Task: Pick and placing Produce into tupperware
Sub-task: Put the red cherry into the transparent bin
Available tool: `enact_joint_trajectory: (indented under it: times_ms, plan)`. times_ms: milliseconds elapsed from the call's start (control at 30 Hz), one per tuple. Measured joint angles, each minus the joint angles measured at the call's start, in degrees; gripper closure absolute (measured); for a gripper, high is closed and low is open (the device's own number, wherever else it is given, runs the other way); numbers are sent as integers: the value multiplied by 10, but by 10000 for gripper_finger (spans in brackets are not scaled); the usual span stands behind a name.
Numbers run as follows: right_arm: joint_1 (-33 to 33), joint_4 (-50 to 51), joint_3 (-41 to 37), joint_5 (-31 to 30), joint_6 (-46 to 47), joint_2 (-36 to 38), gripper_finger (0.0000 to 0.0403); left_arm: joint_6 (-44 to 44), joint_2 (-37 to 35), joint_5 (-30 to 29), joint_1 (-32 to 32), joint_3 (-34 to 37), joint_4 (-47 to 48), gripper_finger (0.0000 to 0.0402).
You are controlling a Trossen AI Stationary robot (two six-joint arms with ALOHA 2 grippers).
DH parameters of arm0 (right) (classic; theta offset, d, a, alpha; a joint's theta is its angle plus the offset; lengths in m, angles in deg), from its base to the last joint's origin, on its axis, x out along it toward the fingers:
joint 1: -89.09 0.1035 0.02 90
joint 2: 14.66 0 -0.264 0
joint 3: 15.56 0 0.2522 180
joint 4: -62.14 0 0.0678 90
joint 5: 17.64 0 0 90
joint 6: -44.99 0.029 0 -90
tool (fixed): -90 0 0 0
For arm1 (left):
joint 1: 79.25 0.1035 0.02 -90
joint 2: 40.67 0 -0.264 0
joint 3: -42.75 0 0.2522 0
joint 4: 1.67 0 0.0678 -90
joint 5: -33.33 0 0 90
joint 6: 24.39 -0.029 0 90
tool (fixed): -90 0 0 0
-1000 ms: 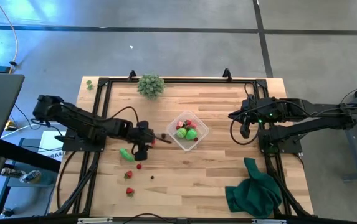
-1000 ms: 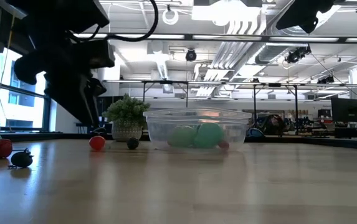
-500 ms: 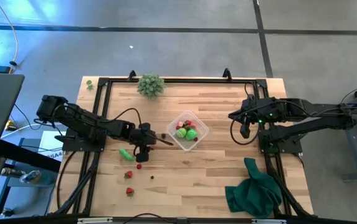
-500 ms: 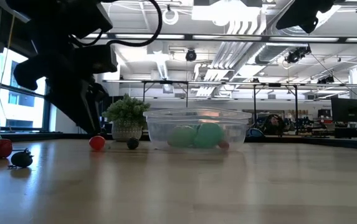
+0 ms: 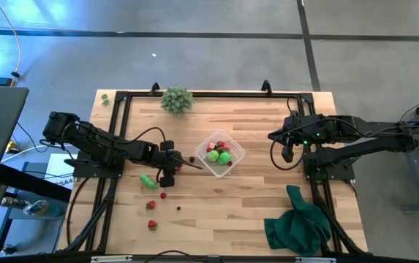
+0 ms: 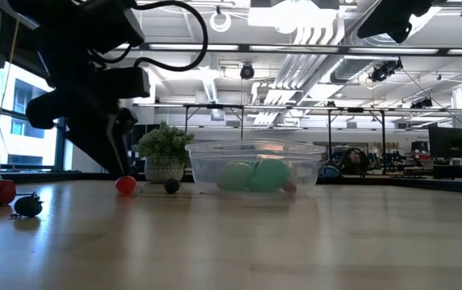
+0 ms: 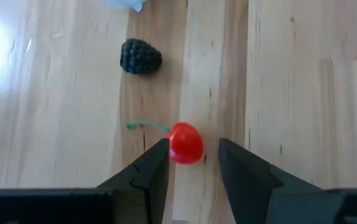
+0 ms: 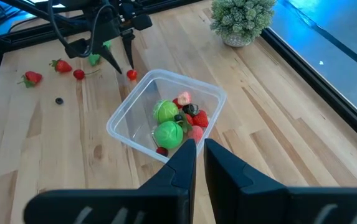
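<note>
My left gripper (image 5: 175, 166) (image 7: 192, 155) is open and low over the table, left of the tupperware (image 5: 221, 154) (image 8: 166, 115). Its fingers stand on either side of a red cherry (image 7: 185, 142) (image 6: 125, 184) that lies on the wood; I see no touch. A blackberry (image 7: 141, 56) (image 6: 172, 186) lies between the cherry and the tupperware. The tupperware holds green round pieces and red berries. More produce lies near the left side: a green oblong piece (image 5: 148, 180), a red berry (image 5: 164, 195) and two strawberries (image 5: 151, 205). My right gripper (image 5: 288, 154) (image 8: 195, 152) waits shut, right of the tupperware.
A pale green bushy clump (image 5: 176, 100) stands at the far edge. A dark green cloth (image 5: 297, 223) lies at the near right corner. Black frame rails (image 5: 120, 131) run along the table's sides. Bare wood lies between the tupperware and the near edge.
My left gripper has moved a little toward the tupperware and sunk lower beside the cherry. The produce and the tupperware have stayed where they were.
</note>
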Motion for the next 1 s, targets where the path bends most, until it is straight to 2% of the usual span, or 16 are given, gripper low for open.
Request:
enact_joint_trajectory:
  times_ms: [267,467,667,1000]
  plan:
    - [0,0,0,0,0,0,378,-6,0,2,21,0,2,264]
    - [0,0,0,0,0,0,378,-11,0,40,58,0,2,213]
    - [0,0,0,0,0,0,378,-31,0,52,60,0,0,175]
    - [0,0,0,0,0,0,378,-32,31,67,59,0,-12,163]
